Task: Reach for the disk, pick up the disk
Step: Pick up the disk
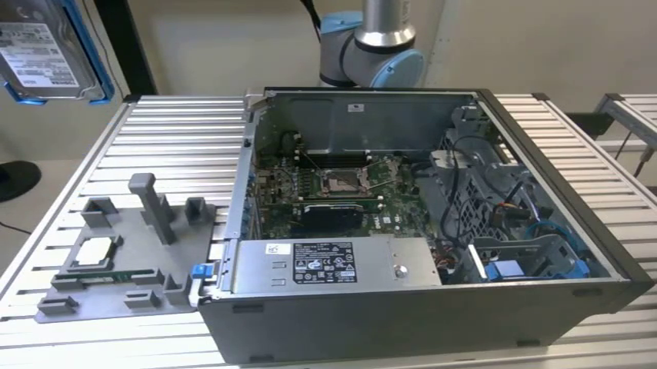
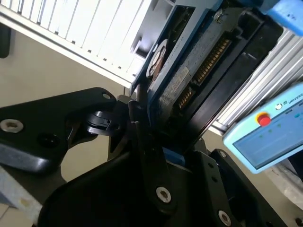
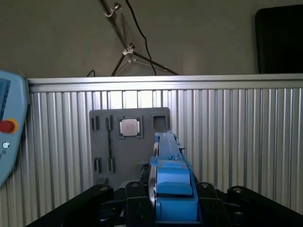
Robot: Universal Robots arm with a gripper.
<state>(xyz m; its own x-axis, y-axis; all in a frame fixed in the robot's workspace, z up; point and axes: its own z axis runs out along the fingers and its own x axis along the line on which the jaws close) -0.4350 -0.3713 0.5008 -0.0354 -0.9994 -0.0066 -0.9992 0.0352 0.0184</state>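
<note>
Disk hangs high above the table, at the exterior view's left, clamped edge-on in the pincer. You should hold it firmly and level, moving slowly, so that it does not tilt or slip.

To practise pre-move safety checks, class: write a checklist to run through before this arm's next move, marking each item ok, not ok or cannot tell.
1. The disk clamped between the jaws, second wrist view: ok.
2. The disk clear of the computer case, exterior view: ok.
3. Its blue caddy rail in place: ok.
4. Grip firm enough not to slip: cannot tell.
5. The chip seated in the grey fixture tray: ok.
</note>
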